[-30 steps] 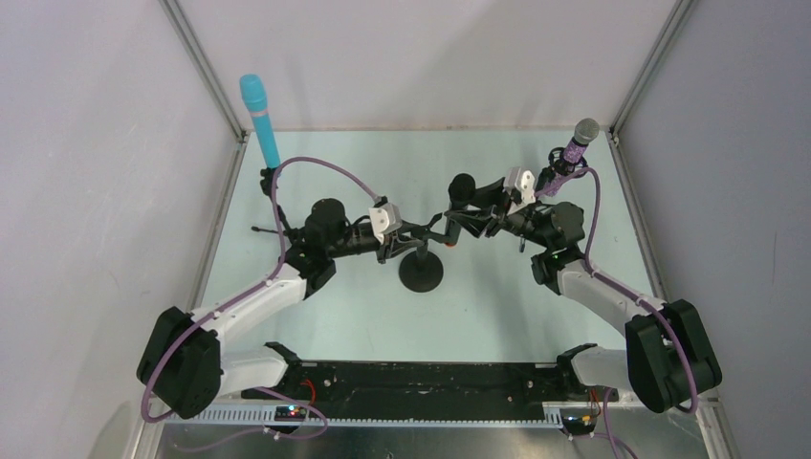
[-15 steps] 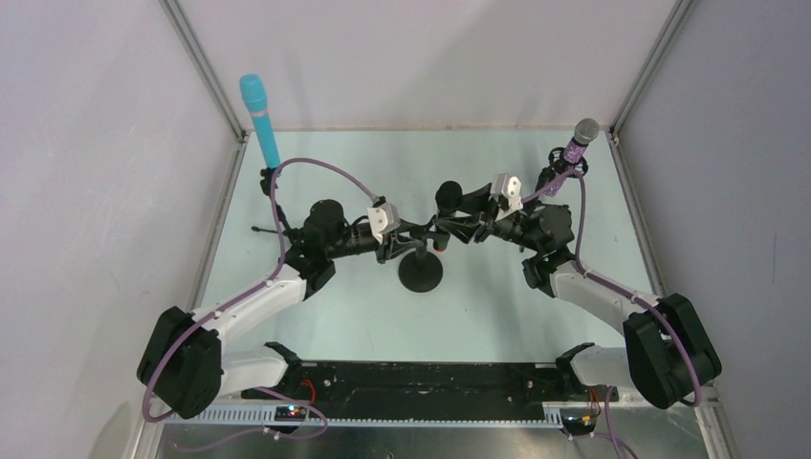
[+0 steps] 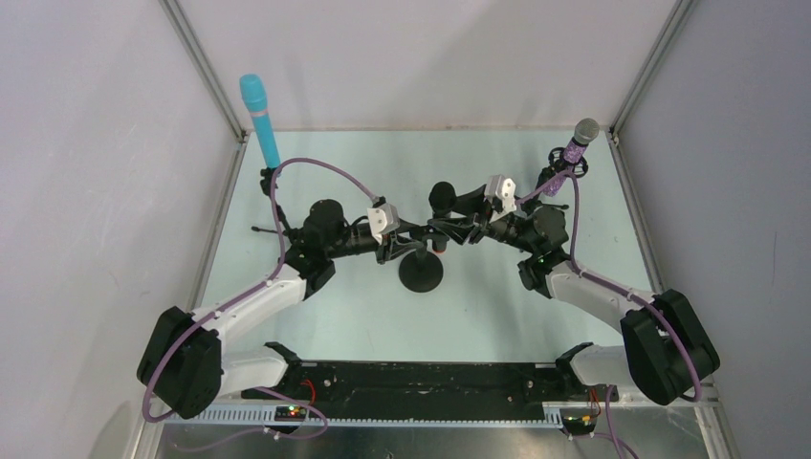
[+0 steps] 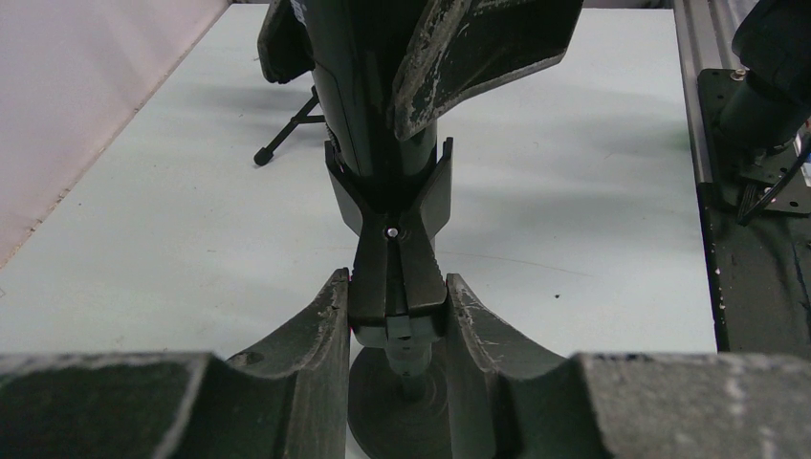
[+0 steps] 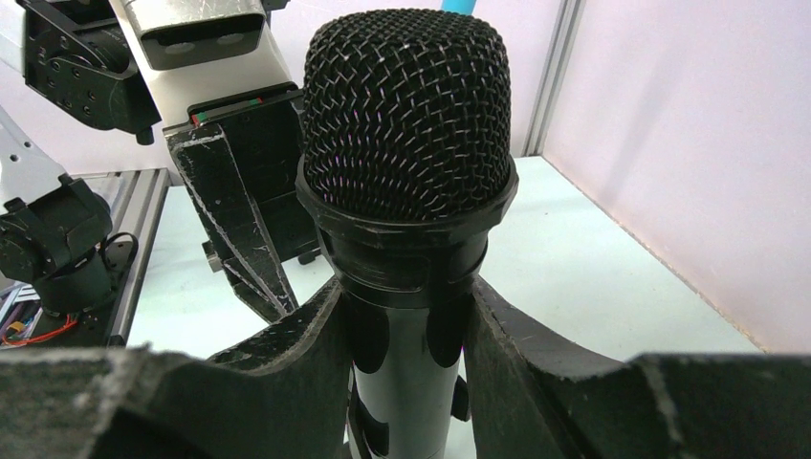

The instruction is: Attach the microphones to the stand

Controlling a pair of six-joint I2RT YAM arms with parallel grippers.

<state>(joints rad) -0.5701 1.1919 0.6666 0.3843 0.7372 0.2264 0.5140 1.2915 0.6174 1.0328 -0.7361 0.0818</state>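
We are seating the black microphone [image 5: 405,115]. The right jaws clench its shaft, upright in the clip [image 4: 394,258] atop the middle stand [image 3: 421,274] on the desk, and the left jaws pinch that clip. Next, likely: let the clip close, then release.

no legible text or labels

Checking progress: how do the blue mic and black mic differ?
The blue mic stands in a stand at the far left, untouched; the black mic is held by the right gripper. The blue mic is far from the centre clip; the black mic sits between its prongs. Both are stick mics.
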